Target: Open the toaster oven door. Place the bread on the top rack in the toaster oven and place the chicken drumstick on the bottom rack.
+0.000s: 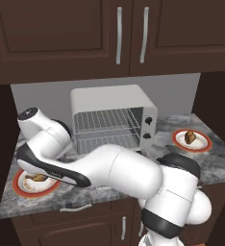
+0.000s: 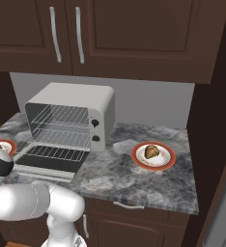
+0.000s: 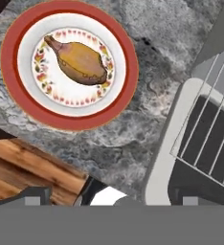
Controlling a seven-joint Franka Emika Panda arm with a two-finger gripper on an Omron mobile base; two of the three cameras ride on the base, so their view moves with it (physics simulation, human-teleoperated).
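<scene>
while open, tool (image 3: 109,203) hovers above drumstick (image 3: 79,61).

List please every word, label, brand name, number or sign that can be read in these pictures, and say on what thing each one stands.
No readable text in any view.
Oven: no brand or label; the two knobs carry no legible marks.
Plates: a floral band in the hand view, no letters.
Cabinets and counter: no writing.
</scene>
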